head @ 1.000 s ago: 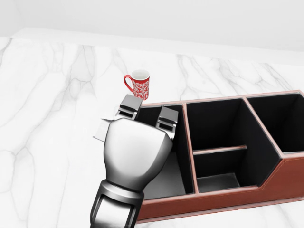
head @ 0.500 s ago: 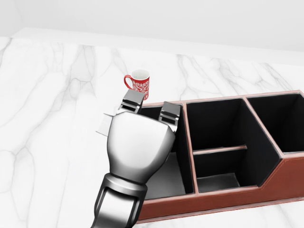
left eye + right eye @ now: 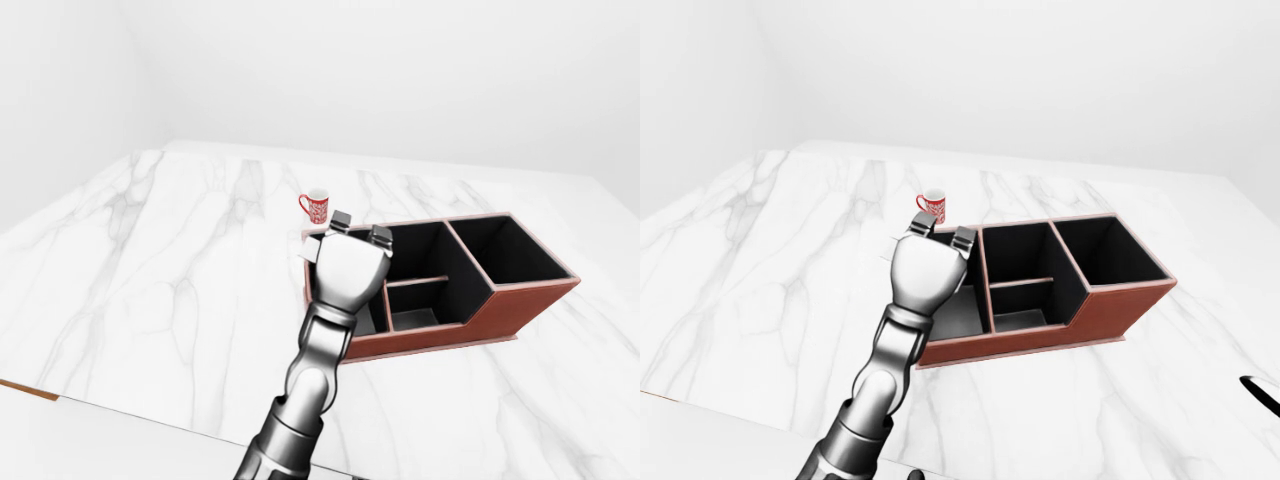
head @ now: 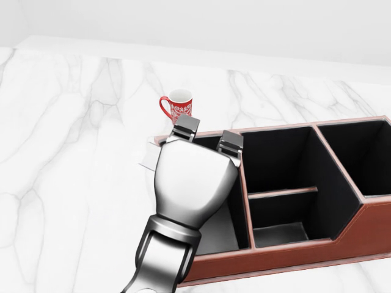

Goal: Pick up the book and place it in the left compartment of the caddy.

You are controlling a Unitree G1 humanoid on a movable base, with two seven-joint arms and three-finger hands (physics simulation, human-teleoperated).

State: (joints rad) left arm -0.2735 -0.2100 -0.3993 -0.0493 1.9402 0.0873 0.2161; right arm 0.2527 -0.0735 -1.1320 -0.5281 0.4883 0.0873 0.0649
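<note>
My left hand [image 4: 208,139] comes up from the bottom of the head view and hovers over the left compartment [image 4: 223,231] of the brown caddy [image 4: 305,261]. Its fingers [image 4: 186,128] curl over a pale grey book [image 4: 148,159]. Only the book's left corner shows past the hand, over the caddy's left wall; the rest is hidden behind the palm. The same corner shows in the left-eye view [image 3: 313,250]. My right hand does not show in any view.
A red patterned mug [image 4: 179,107] stands on the white marble counter [image 4: 67,152] just above the caddy's top left corner. The caddy has black middle [image 4: 278,165] and right [image 4: 360,152] compartments. A dark sliver [image 3: 1262,390] sits at the right edge of the right-eye view.
My left hand has moved to the right with the book, from beside the caddy's left wall to over the left compartment. The camera has not moved.
</note>
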